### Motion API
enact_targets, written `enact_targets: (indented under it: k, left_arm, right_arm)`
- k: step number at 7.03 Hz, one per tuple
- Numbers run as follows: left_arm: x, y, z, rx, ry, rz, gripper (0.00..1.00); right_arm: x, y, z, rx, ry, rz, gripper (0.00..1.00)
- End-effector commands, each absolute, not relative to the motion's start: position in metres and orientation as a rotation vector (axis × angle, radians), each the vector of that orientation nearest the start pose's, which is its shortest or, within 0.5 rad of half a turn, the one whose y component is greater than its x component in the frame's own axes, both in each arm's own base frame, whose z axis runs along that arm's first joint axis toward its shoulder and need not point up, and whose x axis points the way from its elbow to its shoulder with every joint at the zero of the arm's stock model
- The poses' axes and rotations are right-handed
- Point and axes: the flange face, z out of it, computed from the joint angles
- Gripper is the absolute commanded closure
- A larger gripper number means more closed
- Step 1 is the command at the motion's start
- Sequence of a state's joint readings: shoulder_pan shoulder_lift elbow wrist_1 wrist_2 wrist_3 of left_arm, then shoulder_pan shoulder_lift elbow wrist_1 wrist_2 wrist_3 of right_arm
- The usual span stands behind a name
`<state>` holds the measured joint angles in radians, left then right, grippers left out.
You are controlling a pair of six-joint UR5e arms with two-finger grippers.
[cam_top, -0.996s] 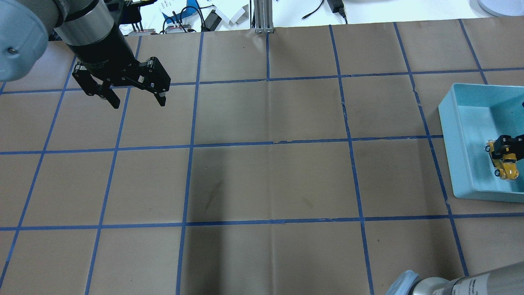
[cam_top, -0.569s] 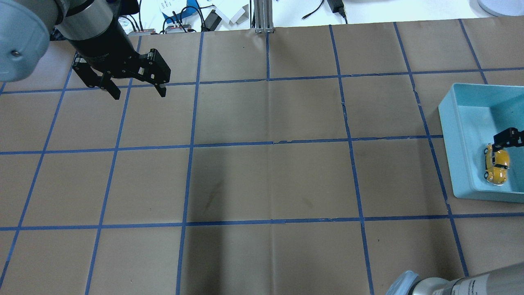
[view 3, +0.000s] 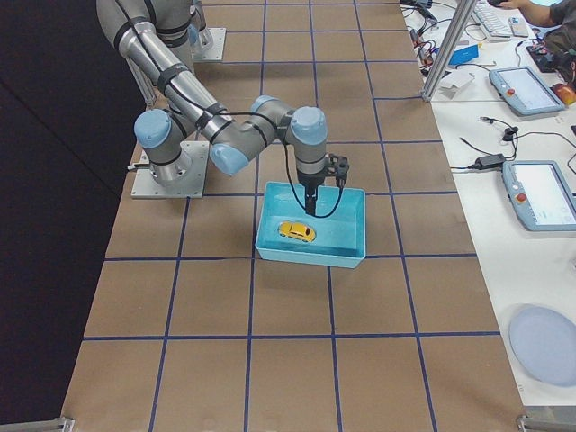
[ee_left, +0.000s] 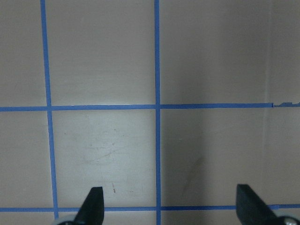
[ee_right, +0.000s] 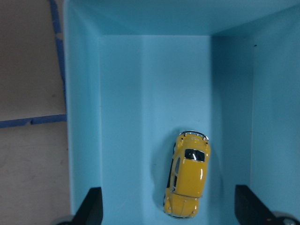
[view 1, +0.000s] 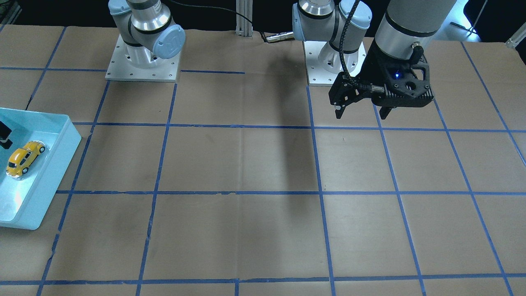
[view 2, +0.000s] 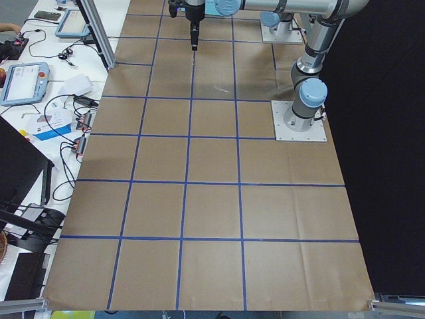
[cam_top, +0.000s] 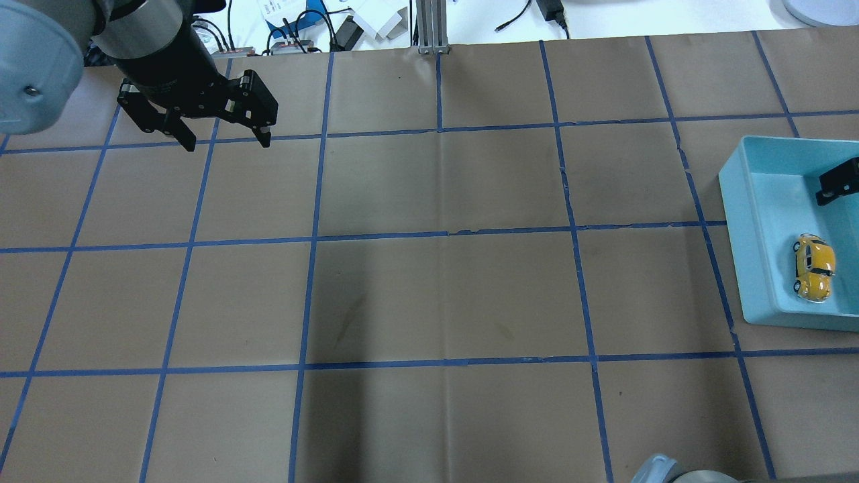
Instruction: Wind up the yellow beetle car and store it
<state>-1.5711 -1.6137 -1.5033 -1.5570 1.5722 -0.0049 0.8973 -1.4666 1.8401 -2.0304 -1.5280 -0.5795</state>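
Ideally the right gripper (ee_right: 171, 205), spread and empty like the left gripper (cam_top: 227, 142), lifts straight above the car (ee_right: 187, 180), lower-centre in bin (ee_right: 84, 117).

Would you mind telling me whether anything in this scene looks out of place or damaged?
Nothing stands out. The yellow beetle car sits upright on its wheels inside the light-blue bin, and the right gripper hangs open above it, touching nothing.

We see bright, even overhead light throughout. Ahead of the jaws of the left gripper (ee_left: 168, 206), pale glare lies on the paper (ee_left: 103, 145) by one jaw, soft shadow by the other.
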Motion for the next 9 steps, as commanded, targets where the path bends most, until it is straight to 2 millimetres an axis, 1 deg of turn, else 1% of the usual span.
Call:
enact_targets:
  k: [1, 2, 3, 4, 5, 6, 7, 8, 9]
  left_arm:
    - [-0.133, -0.513, 0.5, -0.007, 3.14, -0.051, 0.0]
    - [-0.132, -0.513, 0.501, -0.01, 3.14, -0.055, 0.0]
    - [-0.132, -0.513, 0.501, -0.01, 3.14, -0.055, 0.0]
    - [-0.132, -0.513, 0.501, -0.01, 3.138, -0.053, 0.0]
    - [-0.131, -0.513, 0.5, -0.01, 3.138, -0.048, 0.0]
    - [-0.131, -0.513, 0.501, -0.012, 3.138, -0.051, 0.0]
    - [-0.131, -0.513, 0.501, -0.012, 3.14, -0.051, 0.0]
    - [-0.131, -0.513, 0.502, -0.012, 3.14, -0.053, 0.0]
    - [-0.131, -0.512, 0.501, -0.012, 3.14, -0.048, 0.0]
  right_arm:
    - [-0.151, -0.505, 0.426, 0.18, 3.11, -0.061, 0.0]
    - [-0.105, -0.513, 0.453, 0.233, 3.1, -0.006, 0.0]
    - [-0.054, -0.514, 0.477, 0.276, 3.098, 0.006, 0.0]
    - [-0.007, -0.512, 0.49, 0.343, 3.093, 0.016, 0.0]
    - [0.03, -0.51, 0.499, 0.337, 3.098, 0.008, 0.0]
    - [0.046, -0.505, 0.498, 0.309, 3.113, 0.02, 0.0]
    - [0.047, -0.498, 0.506, 0.307, 3.114, 0.001, 0.0]
    - [0.051, -0.49, 0.509, 0.304, 3.109, 0.01, 0.0]
    - [0.074, -0.489, 0.505, 0.271, 3.114, 0.013, 0.0]
